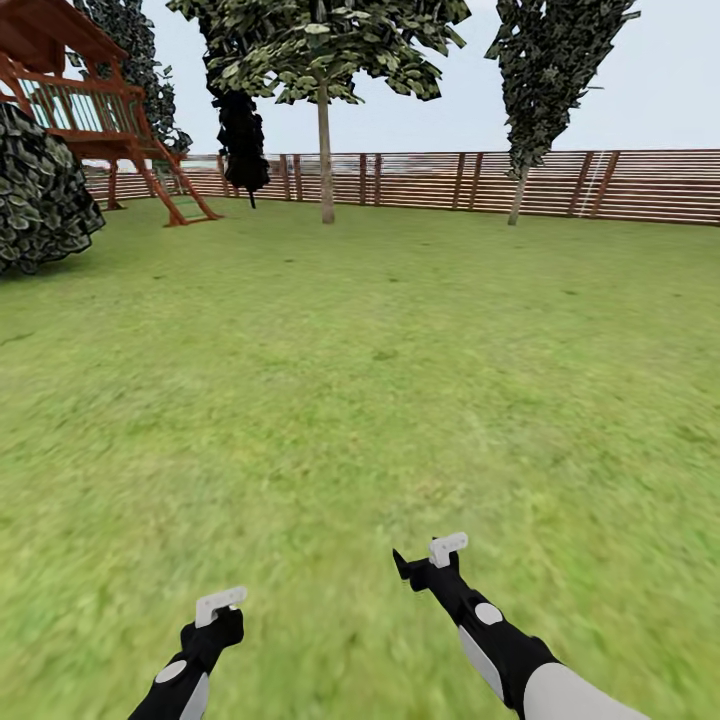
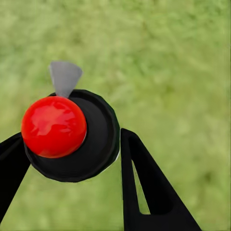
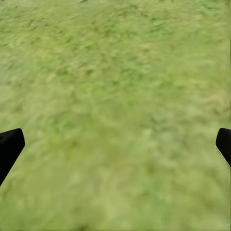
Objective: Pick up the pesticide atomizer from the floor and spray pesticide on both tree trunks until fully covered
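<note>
Gripping pesticide atomizer between two black fingers: left gripper, red cap facing wrist camera. Right gripper jaws spread wide, empty, over lawn. Two pale-trunked trees at fence: one at 12 o'clock, one at 1 o'clock.

Wide green lawn bounded at the far edge by a brown horizontal-slat wooden fence. Near that fence, two pale-trunked trees with dark green foliage. At the far left corner, a red-brown wooden play tower beside a round dark bush. Low at the near edge, two black arms with pale-tipped grippers over grass.
</note>
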Robot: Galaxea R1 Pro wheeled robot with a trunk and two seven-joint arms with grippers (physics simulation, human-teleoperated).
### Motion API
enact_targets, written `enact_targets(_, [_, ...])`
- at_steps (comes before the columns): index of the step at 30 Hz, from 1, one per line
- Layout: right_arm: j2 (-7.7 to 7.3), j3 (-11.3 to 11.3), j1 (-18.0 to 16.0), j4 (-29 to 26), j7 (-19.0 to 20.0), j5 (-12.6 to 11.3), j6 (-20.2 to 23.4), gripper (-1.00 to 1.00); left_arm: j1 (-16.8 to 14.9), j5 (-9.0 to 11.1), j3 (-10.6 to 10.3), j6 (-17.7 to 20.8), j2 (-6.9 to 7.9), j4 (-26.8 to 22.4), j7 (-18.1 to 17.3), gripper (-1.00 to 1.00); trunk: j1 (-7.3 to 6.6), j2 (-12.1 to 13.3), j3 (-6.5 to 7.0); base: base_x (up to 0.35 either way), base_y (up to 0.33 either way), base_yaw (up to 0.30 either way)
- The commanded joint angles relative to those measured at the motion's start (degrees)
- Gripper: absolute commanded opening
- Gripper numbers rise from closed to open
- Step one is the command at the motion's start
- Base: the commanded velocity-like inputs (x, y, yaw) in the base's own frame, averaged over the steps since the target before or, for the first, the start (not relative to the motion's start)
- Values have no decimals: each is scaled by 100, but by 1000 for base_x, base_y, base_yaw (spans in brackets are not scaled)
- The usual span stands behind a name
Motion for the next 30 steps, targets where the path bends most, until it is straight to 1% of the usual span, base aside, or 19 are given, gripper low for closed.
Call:
enact_targets(1, [-2,27,-6,9,21,-61,-22,100,-5,-60,48,-20,-7,0,-32,-100,3,-2,-5,340,0,0])
enact_targets(30, [-2,24,-6,9,22,-61,-22,100,-5,-60,48,-19,-7,0,-32,-100,3,-2,-5,340,0,0])
